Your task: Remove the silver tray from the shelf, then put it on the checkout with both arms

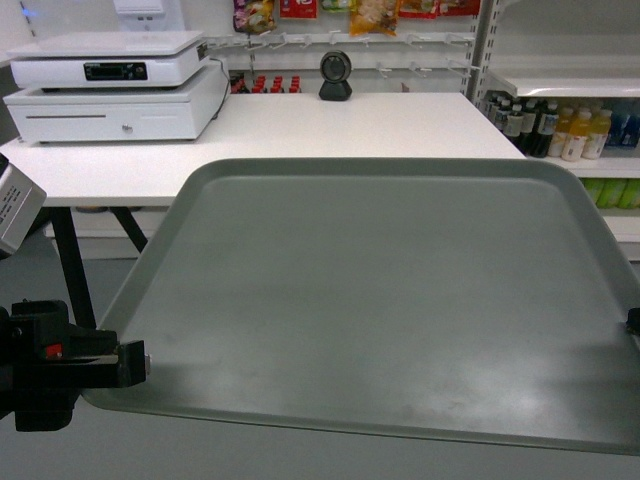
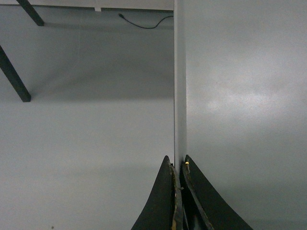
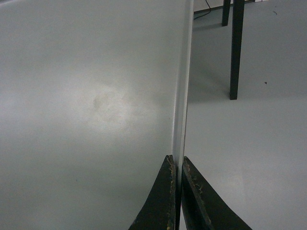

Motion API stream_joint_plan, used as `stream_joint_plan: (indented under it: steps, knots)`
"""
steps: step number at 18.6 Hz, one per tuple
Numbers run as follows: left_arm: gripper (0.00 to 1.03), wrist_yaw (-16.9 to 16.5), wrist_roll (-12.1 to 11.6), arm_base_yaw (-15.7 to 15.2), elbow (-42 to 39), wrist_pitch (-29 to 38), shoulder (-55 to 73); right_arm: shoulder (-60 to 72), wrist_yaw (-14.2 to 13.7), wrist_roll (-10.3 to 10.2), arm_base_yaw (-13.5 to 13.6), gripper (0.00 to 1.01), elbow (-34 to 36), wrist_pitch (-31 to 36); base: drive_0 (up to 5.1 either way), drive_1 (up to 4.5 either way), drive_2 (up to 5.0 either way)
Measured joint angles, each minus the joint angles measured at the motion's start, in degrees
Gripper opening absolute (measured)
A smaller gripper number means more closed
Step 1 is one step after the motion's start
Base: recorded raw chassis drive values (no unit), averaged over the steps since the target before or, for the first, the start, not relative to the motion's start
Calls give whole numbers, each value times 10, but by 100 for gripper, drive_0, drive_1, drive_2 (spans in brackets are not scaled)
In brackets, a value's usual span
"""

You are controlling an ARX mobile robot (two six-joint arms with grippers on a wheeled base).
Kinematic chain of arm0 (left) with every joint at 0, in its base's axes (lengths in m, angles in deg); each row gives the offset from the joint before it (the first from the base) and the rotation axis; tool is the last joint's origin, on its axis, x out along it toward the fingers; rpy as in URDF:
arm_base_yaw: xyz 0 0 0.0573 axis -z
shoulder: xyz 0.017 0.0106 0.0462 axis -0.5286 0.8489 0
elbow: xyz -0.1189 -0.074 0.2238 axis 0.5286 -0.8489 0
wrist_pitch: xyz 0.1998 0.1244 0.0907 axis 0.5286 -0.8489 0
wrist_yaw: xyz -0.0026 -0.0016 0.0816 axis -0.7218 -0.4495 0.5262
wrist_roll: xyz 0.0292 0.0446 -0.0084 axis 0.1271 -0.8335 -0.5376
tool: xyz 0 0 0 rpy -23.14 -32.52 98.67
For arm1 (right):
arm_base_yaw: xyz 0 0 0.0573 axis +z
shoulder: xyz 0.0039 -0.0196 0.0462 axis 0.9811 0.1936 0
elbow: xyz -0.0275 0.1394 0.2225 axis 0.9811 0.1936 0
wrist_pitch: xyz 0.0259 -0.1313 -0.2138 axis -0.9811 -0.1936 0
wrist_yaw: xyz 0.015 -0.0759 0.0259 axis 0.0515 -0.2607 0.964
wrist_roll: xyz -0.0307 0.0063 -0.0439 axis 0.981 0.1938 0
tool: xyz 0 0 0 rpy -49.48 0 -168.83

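The silver tray (image 1: 380,300) hangs level in the air and fills the lower head view. Its far rim lies over the front edge of the white checkout (image 1: 330,125). My left gripper (image 1: 140,362) is shut on the tray's left rim near the front corner. Only a black tip of my right gripper (image 1: 633,322) shows, at the tray's right rim. In the left wrist view the gripper (image 2: 178,165) pinches the tray's rim (image 2: 180,96). In the right wrist view the gripper (image 3: 176,163) clamps the rim, with the tray's surface (image 3: 96,105) to its left.
A white cash register (image 1: 110,95) stands at the checkout's back left, a black scanner (image 1: 336,76) at its back middle. The white shelf (image 1: 565,85) with bottles (image 1: 560,130) under it stands at the right. Dark table legs (image 2: 14,76) (image 3: 234,48) stand on the grey floor below.
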Motion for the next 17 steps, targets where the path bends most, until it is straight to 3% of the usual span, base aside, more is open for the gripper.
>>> stream_joint_plan:
  steps: [17]
  knots:
    - [2,0,-1,0,0,1,0,0,0,0,0,2,0,2,2,414,-410]
